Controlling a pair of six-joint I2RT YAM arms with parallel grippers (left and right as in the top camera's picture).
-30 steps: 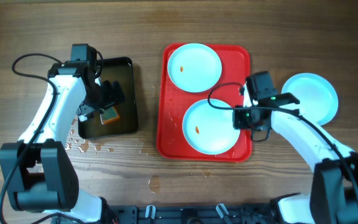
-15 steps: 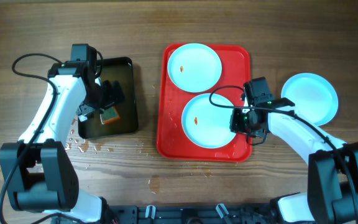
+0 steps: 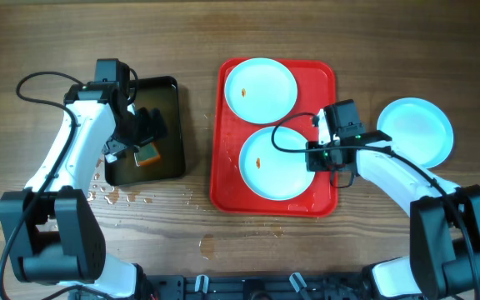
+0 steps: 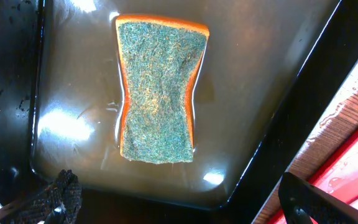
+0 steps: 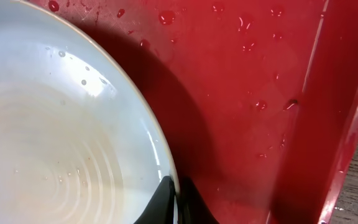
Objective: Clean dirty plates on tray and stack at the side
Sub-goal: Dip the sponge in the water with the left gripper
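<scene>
The red tray (image 3: 225,179) holds two pale blue plates. The far plate (image 3: 260,89) has a small stain. The near plate (image 3: 273,162) has an orange stain left of its centre. My right gripper (image 3: 312,156) is shut on the near plate's right rim, which shows pinched between the fingers in the right wrist view (image 5: 175,199) over the wet red tray (image 5: 247,93). A third plate (image 3: 419,129) lies on the table right of the tray. My left gripper (image 3: 140,137) is open over the black water tray (image 3: 173,92), above a green-topped orange sponge (image 4: 157,87).
Water drops lie on the wood near the black tray's front (image 3: 111,196) and below the red tray. The black tray's rim (image 4: 17,93) frames the sponge in the left wrist view. Cables loop over both arms.
My right gripper has moved left, pushing the near plate leftward across the red tray. The left arm has not moved.
</scene>
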